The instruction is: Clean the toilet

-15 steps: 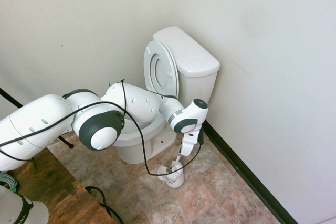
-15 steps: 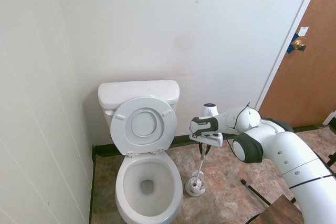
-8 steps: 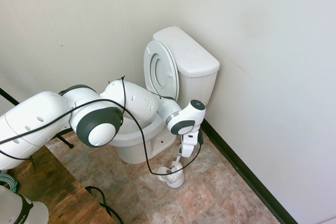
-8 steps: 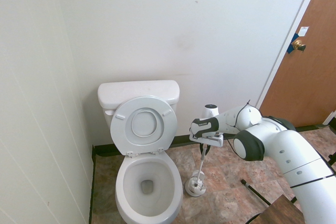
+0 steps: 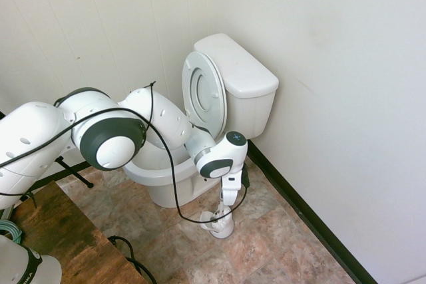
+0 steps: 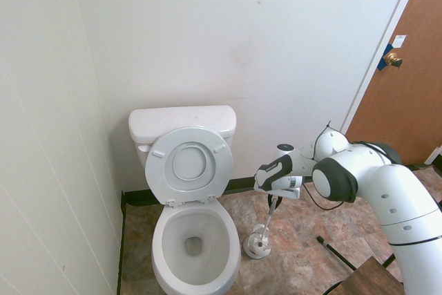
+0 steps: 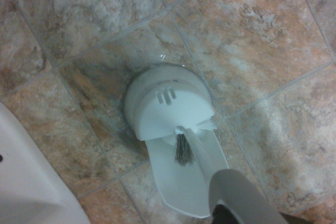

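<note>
The white toilet [image 6: 190,243] stands in the corner with lid and seat [image 6: 189,165] raised against the tank [image 6: 181,121]; the bowl [image 5: 154,164] is open. Beside it on the floor sits a small white brush holder [image 6: 256,245] [image 5: 217,223] [image 7: 167,103]. A toilet brush handle [image 6: 268,217] [image 7: 202,156] leans up out of the holder, and my gripper [image 6: 275,200] [image 5: 228,197] is shut on its top end. In the wrist view the dark bristles [image 7: 182,150] show at the holder's open front flap.
A brown door [image 6: 407,81] stands at the right in the second exterior view. White walls enclose the toilet on two sides, with a dark baseboard [image 5: 299,214] along the tiled floor [image 7: 252,40]. A wooden surface [image 5: 53,231] lies near the arm's base.
The arm's elbow has swung back and the wrist has dropped lower and away from the toilet. The brush handle now leans more, its foot still in the holder.
</note>
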Available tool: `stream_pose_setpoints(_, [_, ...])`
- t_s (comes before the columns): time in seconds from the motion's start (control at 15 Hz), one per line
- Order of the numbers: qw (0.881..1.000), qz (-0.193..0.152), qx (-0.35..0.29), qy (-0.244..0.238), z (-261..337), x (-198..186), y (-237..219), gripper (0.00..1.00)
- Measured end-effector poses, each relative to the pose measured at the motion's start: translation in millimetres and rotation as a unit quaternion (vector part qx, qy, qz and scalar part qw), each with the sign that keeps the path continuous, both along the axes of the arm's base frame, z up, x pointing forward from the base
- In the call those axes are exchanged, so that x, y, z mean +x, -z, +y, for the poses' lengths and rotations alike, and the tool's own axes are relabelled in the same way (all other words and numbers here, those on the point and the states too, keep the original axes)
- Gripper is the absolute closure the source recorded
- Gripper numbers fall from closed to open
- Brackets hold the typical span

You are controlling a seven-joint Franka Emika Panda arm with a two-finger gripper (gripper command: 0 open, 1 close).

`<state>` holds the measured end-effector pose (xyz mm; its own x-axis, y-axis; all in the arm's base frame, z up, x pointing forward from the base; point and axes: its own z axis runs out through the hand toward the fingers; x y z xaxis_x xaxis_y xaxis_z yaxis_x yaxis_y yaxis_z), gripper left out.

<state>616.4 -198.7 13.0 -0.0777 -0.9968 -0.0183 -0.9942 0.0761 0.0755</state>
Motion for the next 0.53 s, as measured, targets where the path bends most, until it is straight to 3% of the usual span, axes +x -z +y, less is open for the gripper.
stream_pose_setpoints(0.53, [0.999,-0.044,-0.01,-0.022,0,-46,-131,1.0])
